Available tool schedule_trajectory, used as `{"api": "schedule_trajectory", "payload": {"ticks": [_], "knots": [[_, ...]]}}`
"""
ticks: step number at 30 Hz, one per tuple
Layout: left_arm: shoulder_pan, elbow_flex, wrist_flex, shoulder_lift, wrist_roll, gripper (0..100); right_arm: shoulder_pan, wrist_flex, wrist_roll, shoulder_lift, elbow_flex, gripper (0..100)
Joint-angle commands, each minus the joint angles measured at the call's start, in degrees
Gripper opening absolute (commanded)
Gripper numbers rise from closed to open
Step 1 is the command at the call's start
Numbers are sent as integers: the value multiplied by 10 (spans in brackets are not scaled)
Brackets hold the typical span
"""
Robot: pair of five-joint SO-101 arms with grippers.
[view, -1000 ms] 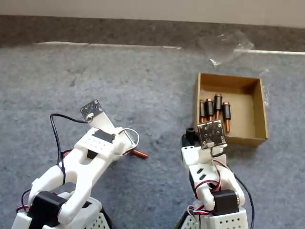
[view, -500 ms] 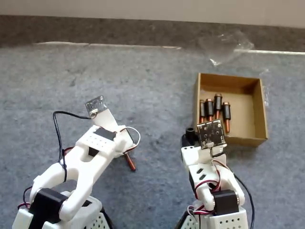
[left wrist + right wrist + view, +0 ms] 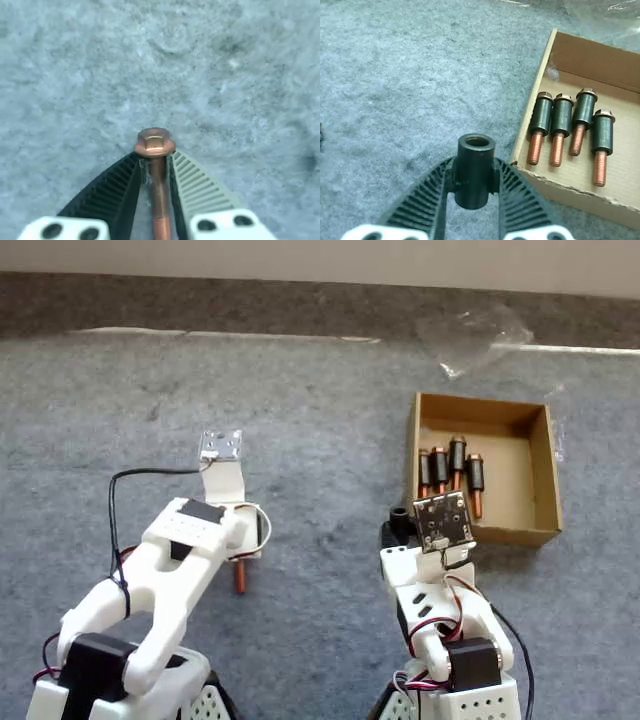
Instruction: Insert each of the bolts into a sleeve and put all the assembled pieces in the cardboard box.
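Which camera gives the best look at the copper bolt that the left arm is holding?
The left wrist view: the bolt sits close up between the fingers, head and shank plain. In the high view a short stretch pokes out beneath the arm. The right wrist view faces the sleeve and the cardboard box instead.

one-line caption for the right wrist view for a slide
Right gripper holding an empty black sleeve beside the cardboard box with four assembled pieces inside
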Motion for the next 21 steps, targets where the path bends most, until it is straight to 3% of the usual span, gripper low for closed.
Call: {"api": "schedule_trajectory", "payload": {"ticks": [1,8,11,16,21], "knots": [[-27,-25,-7,0,-127,77,6,-22,7,-6,-10,4],[-24,-24,-6,4,-297,77,6,-22,7,-6,-10,4],[-24,-28,14,5,-303,77,6,-22,7,-6,-10,4],[-23,-89,128,5,-304,77,5,-22,7,-6,-10,4],[-23,-136,192,6,-312,77,5,-22,7,-6,-10,4]]}}
